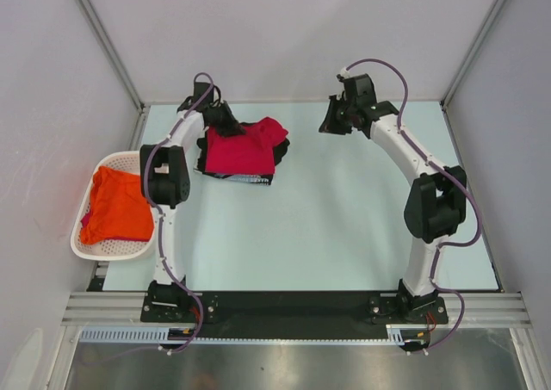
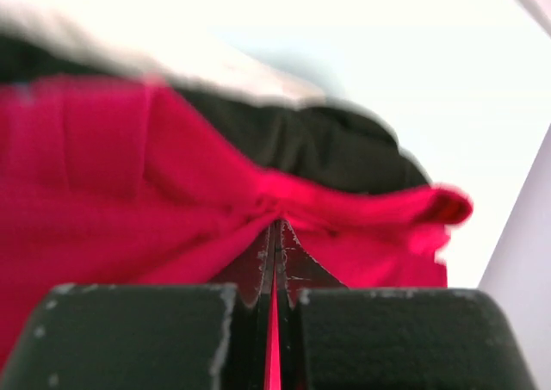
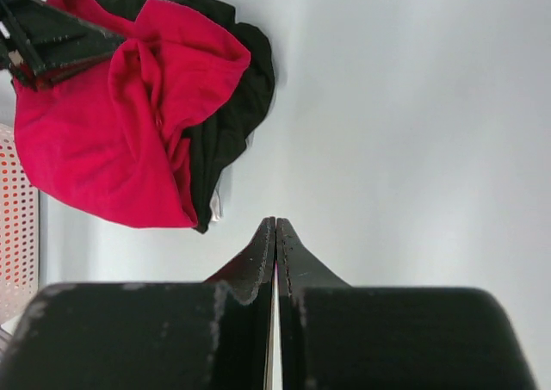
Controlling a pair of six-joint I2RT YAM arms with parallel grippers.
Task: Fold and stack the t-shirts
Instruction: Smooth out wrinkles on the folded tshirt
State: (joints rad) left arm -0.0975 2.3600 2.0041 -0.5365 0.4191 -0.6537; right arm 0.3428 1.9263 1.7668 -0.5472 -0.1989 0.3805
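Observation:
A crimson red t-shirt [image 1: 241,151] lies crumpled on top of a folded pile of black t-shirts [image 1: 250,178] at the back left of the table. My left gripper [image 1: 225,125] sits at the red shirt's far edge. It is shut on a pinch of the red cloth [image 2: 172,192], whose folds bunch at the fingertips [image 2: 277,225]. The right wrist view shows the red t-shirt [image 3: 95,140] over the black ones [image 3: 232,106]. My right gripper [image 1: 330,123] hovers at the back right, shut and empty [image 3: 275,222], over bare table. An orange t-shirt [image 1: 116,205] lies in the basket.
The white perforated basket [image 1: 112,250] stands at the left table edge beside the left arm. Grey walls and frame posts close in the table at the back and on both sides.

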